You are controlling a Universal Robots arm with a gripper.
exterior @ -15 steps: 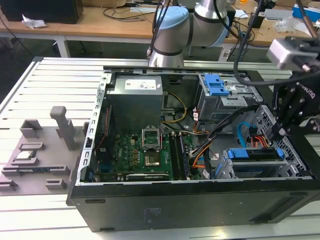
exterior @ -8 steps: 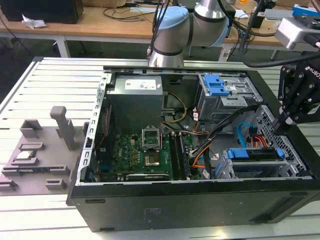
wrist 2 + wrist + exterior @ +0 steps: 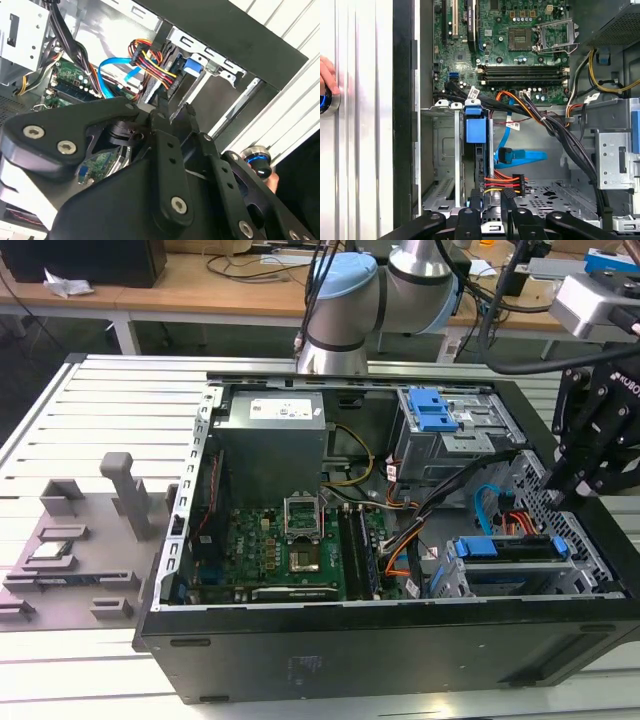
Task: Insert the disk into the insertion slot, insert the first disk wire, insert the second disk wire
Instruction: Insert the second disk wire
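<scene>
The disk point(image 3: 475, 131) is seated in the insertion slot point(image 3: 445, 150). Beside the disk, the gripper point(image 3: 176, 106) is held narrowly parted and empty by the coloured wire plug point(image 3: 514, 181). The first-wire step is judged in hand, and square alignment is called for.

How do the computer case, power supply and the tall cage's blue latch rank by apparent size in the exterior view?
Largest to smallest:
1. computer case
2. power supply
3. blue latch
The differences are clear, with no near ties.

arm point(image 3: 350, 300): bent, reaching down | tool point(image 3: 565, 490): hangs low, at the exterior view's right
</scene>
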